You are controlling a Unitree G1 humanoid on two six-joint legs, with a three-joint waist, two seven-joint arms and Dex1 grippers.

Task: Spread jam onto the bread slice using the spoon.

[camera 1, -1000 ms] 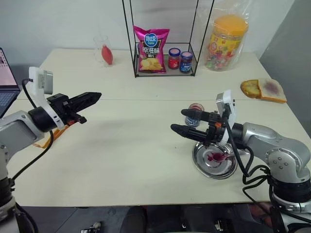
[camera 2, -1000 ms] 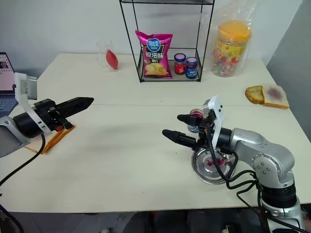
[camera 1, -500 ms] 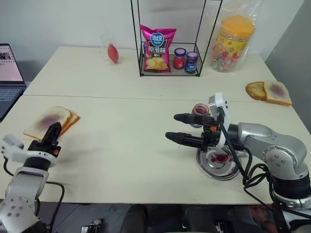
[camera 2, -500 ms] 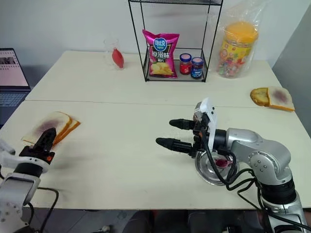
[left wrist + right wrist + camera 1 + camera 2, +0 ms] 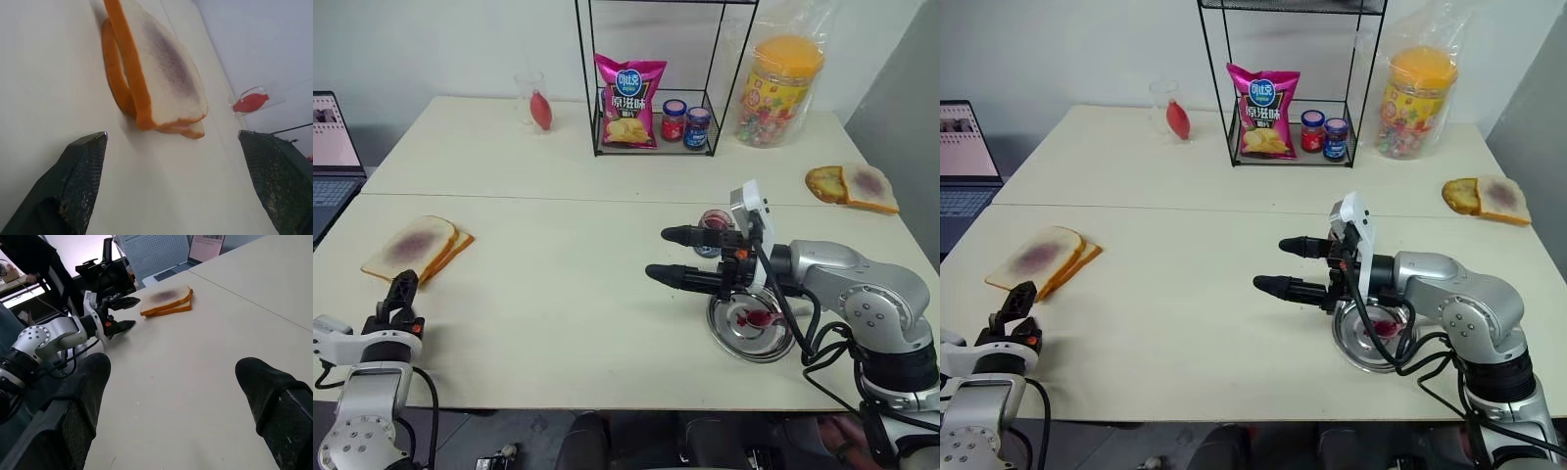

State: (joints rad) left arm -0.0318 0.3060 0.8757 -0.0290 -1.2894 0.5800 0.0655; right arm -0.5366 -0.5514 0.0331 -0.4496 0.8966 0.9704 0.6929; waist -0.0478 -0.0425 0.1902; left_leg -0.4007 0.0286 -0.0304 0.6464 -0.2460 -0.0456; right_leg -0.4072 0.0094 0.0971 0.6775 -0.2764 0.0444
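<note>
two end effectors showed in the head views over a pale table (image 5: pixel 568 294). left end effector (image 5: pixel 396 299) sat low at the table's near left edge, its fingers apart and holding nothing, just short of a stack of two bread slices (image 5: pixel 416 247) whose top slice bore a dull purple patch. right end effector (image 5: pixel 671 255) pointed toward the robot's left over the table's right half, its two black fingers spread and empty. behind it lay a round steel dish (image 5: pixel 749 328) holding a spoon (image 5: pixel 756 318) with red jam in its bowl, and a small glass jar of jam (image 5: pixel 710 223) stood just beyond the dish. an overlapping pair of slices (image 5: pixel 852 186) lay at the far right edge. on a wire rack (image 5: pixel 651 98) at the back stood a pink chip bag (image 5: pixel 625 101) and two lidded jars (image 5: pixel 685 121).

left wrist view: both mesh-padded fingers (image 5: pixel 73 186) stood wide, with the stacked slices ahead between them.

right wrist view: both fingers (image 5: pixel 83 396) were apart; the stacked slices and the left end effector lay beyond.
</note>
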